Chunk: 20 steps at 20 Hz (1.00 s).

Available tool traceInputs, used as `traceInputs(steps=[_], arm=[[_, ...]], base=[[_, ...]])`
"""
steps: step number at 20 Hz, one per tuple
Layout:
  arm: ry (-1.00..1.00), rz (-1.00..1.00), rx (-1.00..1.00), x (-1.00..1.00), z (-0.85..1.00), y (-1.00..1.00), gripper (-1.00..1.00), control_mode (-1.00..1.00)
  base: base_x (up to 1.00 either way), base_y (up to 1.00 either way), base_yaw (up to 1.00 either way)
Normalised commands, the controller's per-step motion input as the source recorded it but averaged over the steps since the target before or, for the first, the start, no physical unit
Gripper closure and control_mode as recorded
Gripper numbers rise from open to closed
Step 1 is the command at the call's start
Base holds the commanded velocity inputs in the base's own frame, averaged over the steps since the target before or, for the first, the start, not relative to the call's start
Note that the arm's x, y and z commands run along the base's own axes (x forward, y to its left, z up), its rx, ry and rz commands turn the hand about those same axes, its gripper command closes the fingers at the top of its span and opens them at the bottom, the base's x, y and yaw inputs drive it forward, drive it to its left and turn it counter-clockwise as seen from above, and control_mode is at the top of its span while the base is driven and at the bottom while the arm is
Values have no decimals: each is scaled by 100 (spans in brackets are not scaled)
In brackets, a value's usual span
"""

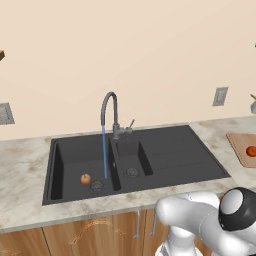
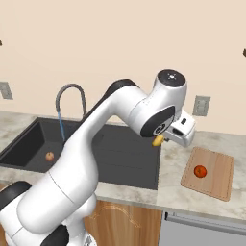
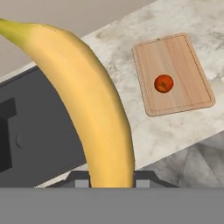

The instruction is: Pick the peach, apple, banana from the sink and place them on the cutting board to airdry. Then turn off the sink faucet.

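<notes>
On cutting board [image 3: 192,65]: red fruit [image 3: 164,83] | sink [image 1: 165,155]: pale fruit [image 1: 85,178]

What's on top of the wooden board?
One small round red-orange fruit sits near the middle of the flat light-brown wooden cutting board. The rest of the board's top is bare. What lies beneath the board is covered.

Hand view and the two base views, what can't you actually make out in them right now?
- Gripper: right base view, fingertips hidden behind the arm's wrist; only the banana tip pokes out.
- Banana: hand view, lower end cut off at the bottom, so the finger contact is hidden.
- Cutting board: left base view, cut off by the right edge.
- Small fruit in the sink: too small to tell peach from apple.
</notes>
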Motion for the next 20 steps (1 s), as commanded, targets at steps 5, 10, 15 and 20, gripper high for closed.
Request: traceInputs(steps=[5,10,15,20], arm=[[0,-6,0,2,-34,-33,100,-100],[0,-5,0,20,-22,-36,100,-100],[0,-4,0,31,-7,-32,100,-100],[0,-3,0,36,-2,-14,100,-100]], base=[[0,0,0],[0,0,0],[0,0,0],[0,0,0]])
